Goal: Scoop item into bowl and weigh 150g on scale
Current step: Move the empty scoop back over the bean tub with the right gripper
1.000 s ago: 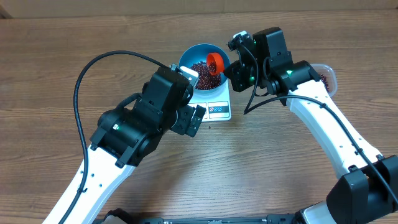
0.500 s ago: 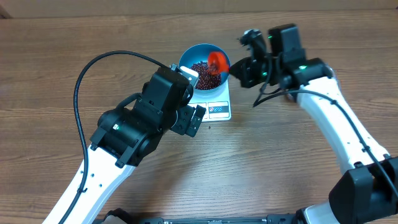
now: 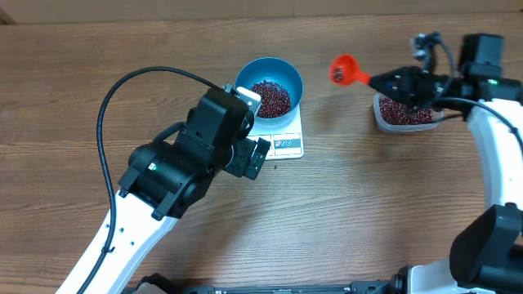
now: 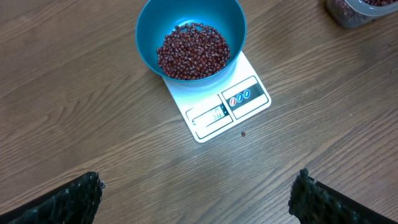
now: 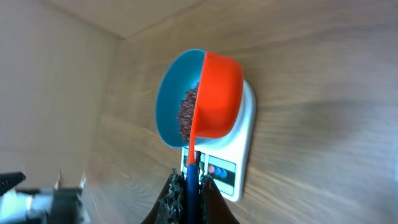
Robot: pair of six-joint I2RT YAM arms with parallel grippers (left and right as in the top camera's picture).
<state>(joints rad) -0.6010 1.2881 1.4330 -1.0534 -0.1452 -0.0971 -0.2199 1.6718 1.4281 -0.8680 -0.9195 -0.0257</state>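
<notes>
— What takes up most of the view from above?

— The wooden desk (image 3: 368,212), and then the left arm (image 3: 188,163). It is black and white and reaches from the lower left toward the centre, with a black cable (image 3: 105,122) looping beside it. From above, its wrist hides the lower-left part of the scale (image 4: 245,78).

— And its gripper?

— The left gripper (image 4: 196,205) is released. Its fingers sit wide apart at the bottom corners of its own camera, over bare desk below the scale, and touch nothing.

— What about the other one?

— The right gripper (image 5: 191,180) is at the upper right, clenched on the handle of a red scoop (image 3: 345,69). The gripper hangs over a clear tub (image 3: 380,121) and blocks part of its rim. The scoop is in the air between the tub and the bowl (image 4: 146,37). In the right wrist view the scoop covers half the bowl.

— Where are the beans?

— The beans (image 4: 193,51) are heaped in the blue bowl at upper centre, which stands on the white scale. The scale's display and buttons show below the bowl, but I can't read the figures. More beans fill the tub. One stray bean (image 4: 243,133) lies on the desk just below the scale.
</notes>
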